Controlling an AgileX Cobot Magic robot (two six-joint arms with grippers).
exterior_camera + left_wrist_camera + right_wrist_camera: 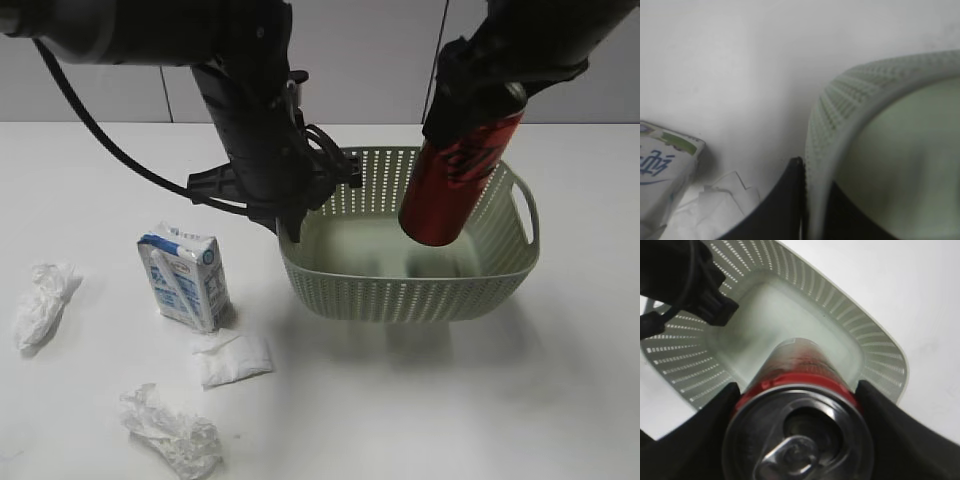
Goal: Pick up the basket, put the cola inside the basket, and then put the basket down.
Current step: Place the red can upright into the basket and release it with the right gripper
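We see a white table (520,400) carrying everything, and on it the largest item, a pale green basket (400,290) with lattice sides and a cut-out handle on its right end. Whether its bottom rests on the table or hangs just above it we cannot tell; a soft shadow lies under it.

The left tool (290,215) is at the basket's near left corner. In the left wrist view its two dark fingers (777,210) stand on either side of the basket wall (840,110), one outside and one inside, closed down onto the thin rim between them.

The right tool (480,85) comes in from the upper right and has hold of the cola (455,185), a tall red can with a dark logo. It clamps the can near its top, and the can hangs tilted, its lower end inside the basket opening above the floor. In the right wrist view we look down past the silver top and pull tab of the can (800,435), the dark fingers (900,435) pressed against both its sides and the basket floor (790,315) below.

Left of the basket a blue and white carton (185,278) stands upright, well apart from it. A flat white packet (232,358) lies just in front of the carton, and two crumpled white wrappers lie on the table, one at the far left (42,302) and one near the front edge (172,432).
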